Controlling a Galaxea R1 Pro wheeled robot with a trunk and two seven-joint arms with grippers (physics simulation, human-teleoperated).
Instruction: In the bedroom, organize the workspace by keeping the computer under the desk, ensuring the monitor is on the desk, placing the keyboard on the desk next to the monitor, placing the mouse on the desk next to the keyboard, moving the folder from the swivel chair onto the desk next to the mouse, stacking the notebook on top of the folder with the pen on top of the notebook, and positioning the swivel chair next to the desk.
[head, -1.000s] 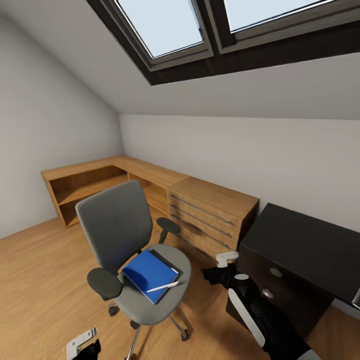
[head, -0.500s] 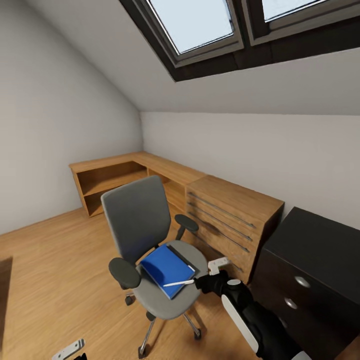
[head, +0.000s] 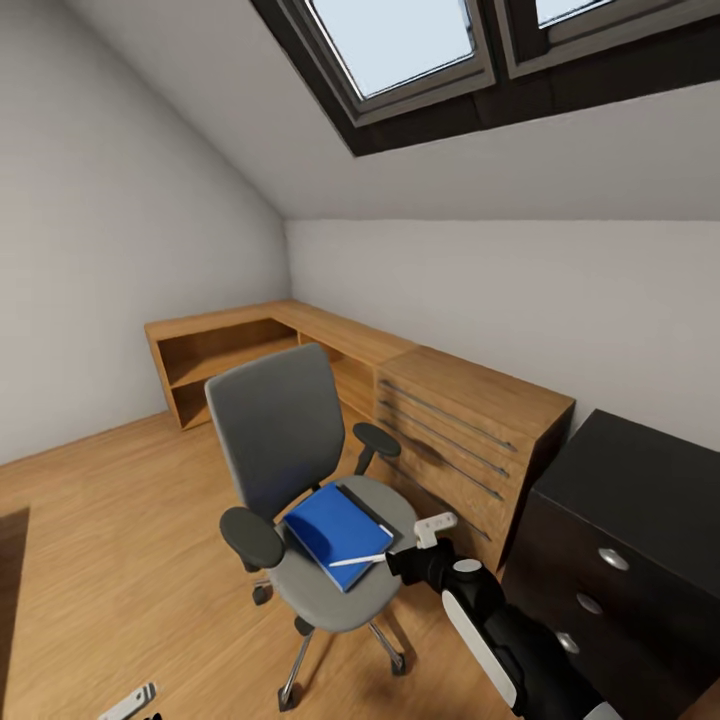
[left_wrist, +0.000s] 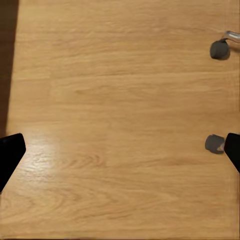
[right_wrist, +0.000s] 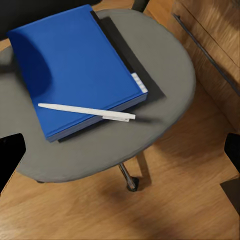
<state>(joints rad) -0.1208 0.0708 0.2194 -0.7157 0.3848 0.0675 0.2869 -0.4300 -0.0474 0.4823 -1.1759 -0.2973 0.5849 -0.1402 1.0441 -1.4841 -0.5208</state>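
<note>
Attic room — sloped white ceiling, skylights (head: 400, 45), wooden floor (head: 100, 560), light wooden dresser (head: 470, 440)

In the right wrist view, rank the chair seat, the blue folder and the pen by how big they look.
1. Swivel chair seat: largest, extending past the folder on most sides.
2. Folder: covers much of the seat.
3. Pen: smallest, a thin white stick lying across the folder's edge.

head high, right wrist above swivel chair (right_wrist: 170, 75)
</note>
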